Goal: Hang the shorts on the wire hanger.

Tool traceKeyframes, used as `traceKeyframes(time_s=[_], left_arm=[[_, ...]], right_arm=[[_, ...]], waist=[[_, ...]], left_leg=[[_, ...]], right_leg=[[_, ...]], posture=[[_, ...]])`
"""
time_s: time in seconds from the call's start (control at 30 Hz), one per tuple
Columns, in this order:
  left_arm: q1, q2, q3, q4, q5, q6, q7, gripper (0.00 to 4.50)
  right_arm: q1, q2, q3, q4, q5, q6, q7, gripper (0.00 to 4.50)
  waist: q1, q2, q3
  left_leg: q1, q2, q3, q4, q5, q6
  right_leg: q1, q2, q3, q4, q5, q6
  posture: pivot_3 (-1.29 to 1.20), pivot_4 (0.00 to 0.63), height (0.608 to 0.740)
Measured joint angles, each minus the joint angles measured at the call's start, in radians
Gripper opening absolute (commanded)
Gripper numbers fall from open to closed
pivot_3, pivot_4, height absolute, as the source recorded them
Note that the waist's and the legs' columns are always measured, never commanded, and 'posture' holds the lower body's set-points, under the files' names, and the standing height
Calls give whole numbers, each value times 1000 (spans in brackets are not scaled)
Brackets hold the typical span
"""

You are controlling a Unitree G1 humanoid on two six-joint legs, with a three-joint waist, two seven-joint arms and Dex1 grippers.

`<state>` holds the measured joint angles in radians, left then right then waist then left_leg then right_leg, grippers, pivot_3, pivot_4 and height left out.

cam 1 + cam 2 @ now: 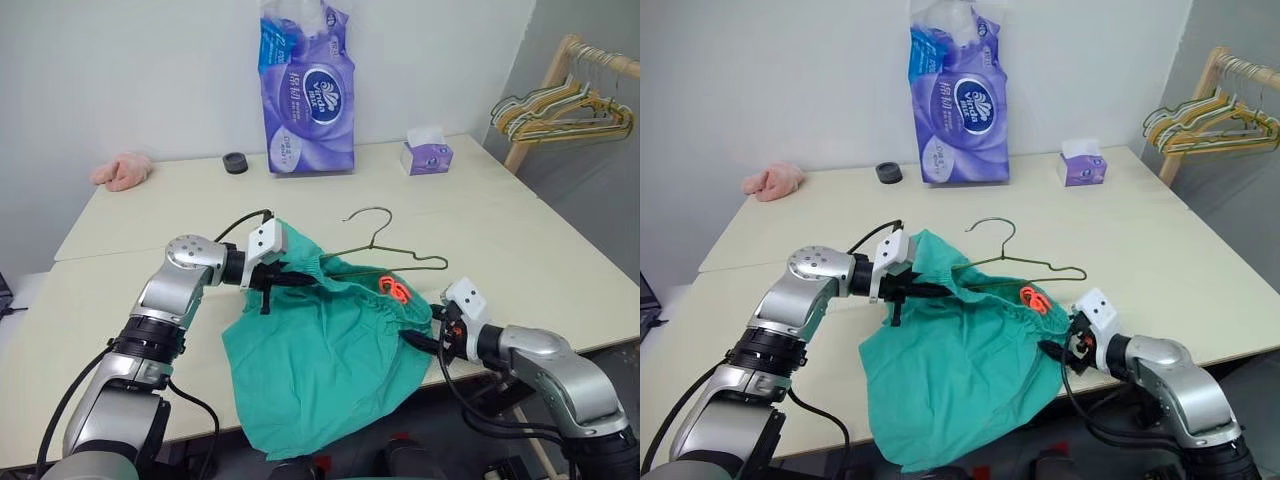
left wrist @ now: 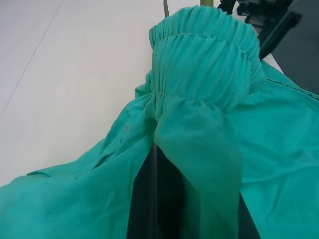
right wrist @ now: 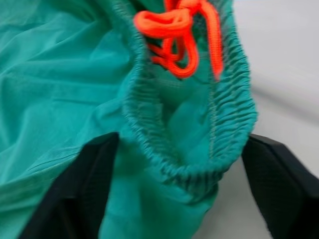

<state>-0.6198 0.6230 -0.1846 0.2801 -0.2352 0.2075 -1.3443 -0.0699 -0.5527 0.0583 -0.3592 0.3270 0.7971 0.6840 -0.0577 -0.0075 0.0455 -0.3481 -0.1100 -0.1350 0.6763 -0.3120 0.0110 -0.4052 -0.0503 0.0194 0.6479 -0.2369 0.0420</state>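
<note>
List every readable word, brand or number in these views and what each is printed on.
"Vinda": oval logo on the purple tissue pack standing at the table's far side.
Chinese characters beside that logo: apparently "倍韧"; the smaller print is too small to read.
Small purple tissue box: print too blurred to read.
Nothing else carries text.

Open tabletop [image 1: 520,240] beyond the wire hanger [image 1: 385,250], purple tissue pack [image 1: 308,95] and tissue box [image 1: 427,155] at the far edge

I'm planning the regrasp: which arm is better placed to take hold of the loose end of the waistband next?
Right. The right gripper stands open with the shorts' waistband end between its fingers, beside the drawstring. The left gripper is already shut on the other end, near the wire hanger.
</note>
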Motion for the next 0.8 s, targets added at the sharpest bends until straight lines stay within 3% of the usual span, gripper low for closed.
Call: traceKeyframes(time_s=[0.27, 0.6, 0.8], left_arm=[[20, 27, 16, -49, -31, 49, -18, 0], [63, 168, 5, -152, -52, 81, -184, 0], [52, 159, -8, -105, -6, 17, -172, 0]], right_arm=[[0, -31, 1, 14, 3, 3, -1, 14], [-21, -43, -8, 14, 30, 22, 2, 14], [-20, -72, -8, 9, 45, 23, 14, 14]], waist=[[0, 0, 0], [-2, 1, 0], [5, 1, 0]], left_leg=[[0, 0, 0, 0, 0, 0], [0, 0, 0, 0, 0, 0], [0, 0, 0, 0, -2, 3]], right_leg=[[0, 0, 0, 0, 0, 0], [0, 1, 0, 0, 0, 0], [0, 0, 0, 0, 0, 0]], posture=[[-148, 17, 740], [-150, 20, 740], [-153, 20, 740]])
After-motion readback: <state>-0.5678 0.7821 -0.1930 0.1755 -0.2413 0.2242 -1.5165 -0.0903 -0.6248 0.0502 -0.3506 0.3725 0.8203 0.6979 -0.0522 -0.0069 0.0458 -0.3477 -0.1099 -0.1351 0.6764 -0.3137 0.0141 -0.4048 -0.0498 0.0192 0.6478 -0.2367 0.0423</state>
